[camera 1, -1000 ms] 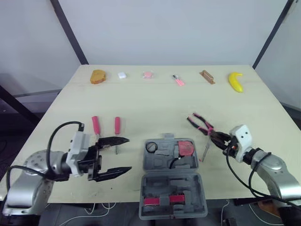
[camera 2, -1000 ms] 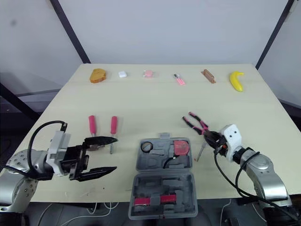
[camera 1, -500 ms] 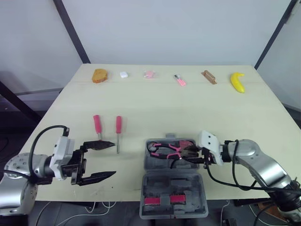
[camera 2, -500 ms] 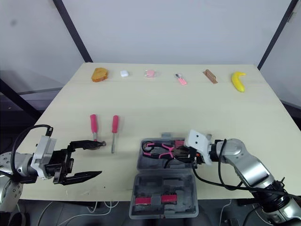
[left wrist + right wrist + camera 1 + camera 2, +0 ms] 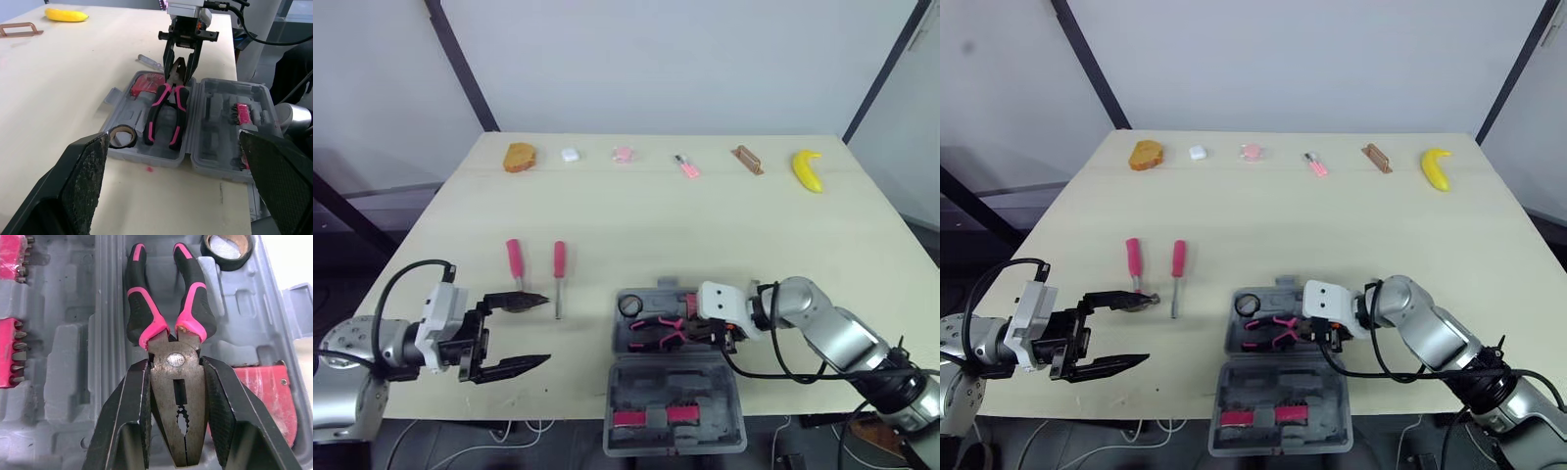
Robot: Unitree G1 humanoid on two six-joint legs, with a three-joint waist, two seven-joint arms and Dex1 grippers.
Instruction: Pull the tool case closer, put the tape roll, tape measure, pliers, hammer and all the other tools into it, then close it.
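Observation:
The grey tool case (image 5: pixel 672 387) lies open near the table's front edge. Pink-and-black pliers (image 5: pixel 653 333) lie in its far half, and my right gripper (image 5: pixel 693 329) is shut on their head, one finger (image 5: pixel 132 421) against each side. In that same half sit a black tape roll (image 5: pixel 627 305) and a red tape measure (image 5: pixel 264 391). A pink-handled hammer and a pink-handled screwdriver lie on the table left of the case. My left gripper (image 5: pixel 546 331) hovers open and empty, left of the case and just in front of these two tools.
Pink bit holders (image 5: pixel 646 416) sit in the case's near half. A small tool (image 5: pixel 149 61) lies on the table beside the case. Along the far edge lie a bread piece (image 5: pixel 518 157), a white block (image 5: pixel 570 155), a pink item (image 5: pixel 623 155), a pink marker (image 5: pixel 684 166), a brown handle (image 5: pixel 744 160) and a banana (image 5: pixel 805 169).
My right gripper carried the pliers from the table right of the case into its far half, then brought them down and a little toward the front. My left gripper drew back leftward.

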